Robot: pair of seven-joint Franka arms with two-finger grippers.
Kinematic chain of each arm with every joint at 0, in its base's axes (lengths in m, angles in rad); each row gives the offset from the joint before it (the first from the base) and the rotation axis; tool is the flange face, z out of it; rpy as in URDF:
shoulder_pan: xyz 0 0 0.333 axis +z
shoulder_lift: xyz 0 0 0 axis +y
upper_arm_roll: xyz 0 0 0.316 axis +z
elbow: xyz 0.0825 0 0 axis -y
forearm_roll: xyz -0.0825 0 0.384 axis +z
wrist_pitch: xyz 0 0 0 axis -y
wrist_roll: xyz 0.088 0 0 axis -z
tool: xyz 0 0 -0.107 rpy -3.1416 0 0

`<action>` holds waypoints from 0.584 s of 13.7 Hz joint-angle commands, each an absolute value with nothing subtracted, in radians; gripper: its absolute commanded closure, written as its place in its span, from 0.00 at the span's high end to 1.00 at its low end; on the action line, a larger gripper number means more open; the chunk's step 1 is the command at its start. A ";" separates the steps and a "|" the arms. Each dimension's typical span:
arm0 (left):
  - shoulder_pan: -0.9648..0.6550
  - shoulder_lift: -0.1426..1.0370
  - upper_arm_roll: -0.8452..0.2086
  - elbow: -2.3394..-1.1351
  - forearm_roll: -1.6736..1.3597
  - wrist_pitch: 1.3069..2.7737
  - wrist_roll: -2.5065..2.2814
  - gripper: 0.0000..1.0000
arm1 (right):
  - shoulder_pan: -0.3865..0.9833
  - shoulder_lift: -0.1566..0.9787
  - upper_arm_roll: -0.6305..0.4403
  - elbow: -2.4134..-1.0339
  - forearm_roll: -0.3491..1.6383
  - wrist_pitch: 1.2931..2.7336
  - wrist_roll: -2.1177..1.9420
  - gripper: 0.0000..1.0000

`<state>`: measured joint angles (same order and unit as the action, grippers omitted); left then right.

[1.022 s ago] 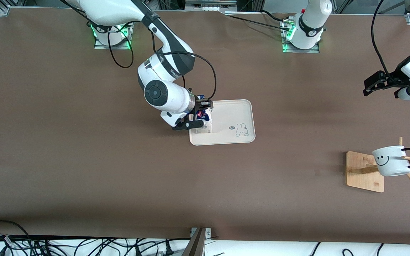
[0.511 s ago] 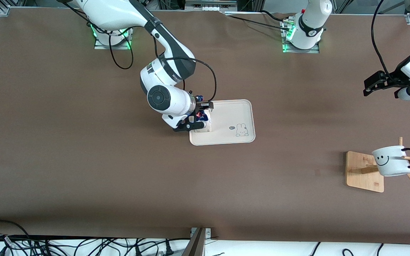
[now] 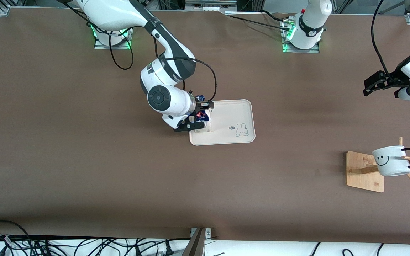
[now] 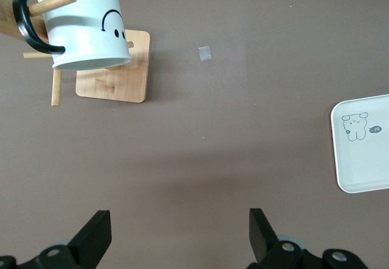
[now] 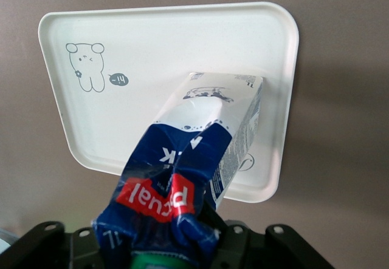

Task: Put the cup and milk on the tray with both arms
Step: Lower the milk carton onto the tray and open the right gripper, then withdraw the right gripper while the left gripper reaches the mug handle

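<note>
Right gripper [image 3: 198,117] eases open on the milk carton [image 5: 200,153] near its crumpled, soft gable top, base on the tray [image 3: 238,106] mid-desk. Left gripper [image 4: 176,235], open, waits over the desk's end; the breakable cup [image 3: 390,160] hangs on its rack [image 3: 363,170].

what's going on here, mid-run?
The right claw is at the milk, which stands on the tray at its right-arm end; whether the claw has let go cannot be seen. The left claw hangs open over bare table at the left arm's end, waiting. The cup hangs by its handle on a peg of the wooden rack, nearer the front camera than the tray. So the milk is down and the cup is not yet picked up.
</note>
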<state>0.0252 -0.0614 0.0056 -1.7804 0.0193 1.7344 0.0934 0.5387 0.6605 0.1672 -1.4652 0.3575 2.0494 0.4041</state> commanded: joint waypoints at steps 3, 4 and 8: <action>0.025 -0.055 0.011 -1.761 -0.009 1.715 0.106 1.00 | 0.545 0.641 0.164 -1.450 0.348 2.011 0.403 1.00; 0.026 -0.055 0.012 -1.763 -0.009 1.715 0.106 1.00 | 0.545 0.621 0.164 -1.450 0.347 1.990 0.419 1.00; 0.025 -0.029 0.012 -1.728 -0.009 1.715 0.101 1.00 | 0.542 0.569 0.167 -1.447 0.350 1.918 0.508 1.00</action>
